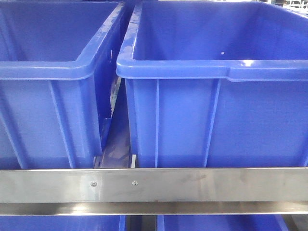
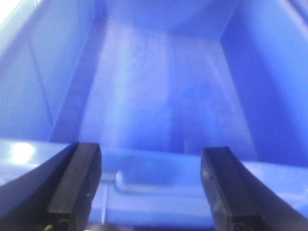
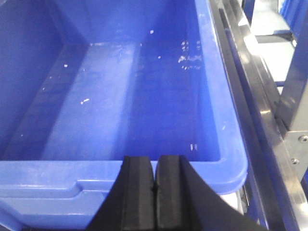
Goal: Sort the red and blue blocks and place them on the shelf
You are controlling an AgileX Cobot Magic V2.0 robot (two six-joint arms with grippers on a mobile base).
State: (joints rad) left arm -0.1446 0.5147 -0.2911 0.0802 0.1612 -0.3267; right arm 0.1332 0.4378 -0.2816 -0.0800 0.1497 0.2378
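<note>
The red and blue blocks are out of view in every frame. The shelf shows in the front view as a shiny steel rail (image 1: pixel 154 185) with two big blue bins behind it. My left gripper (image 2: pixel 151 187) is open above the near rim of a blue bin (image 2: pixel 159 168), with nothing between its black fingers. That bin's floor looks bare, though the picture is blurred. My right gripper (image 3: pixel 155 192) is shut, pads pressed together and holding nothing, just over the near rim of another blue bin (image 3: pixel 48 178) whose floor carries only white specks.
In the front view the left bin (image 1: pixel 48 72) and right bin (image 1: pixel 216 70) stand side by side, with a narrow gap (image 1: pixel 118 144) between them. More blue bins show below the rail. Steel shelf rails (image 3: pixel 260 96) and an upright run along the right bin's side.
</note>
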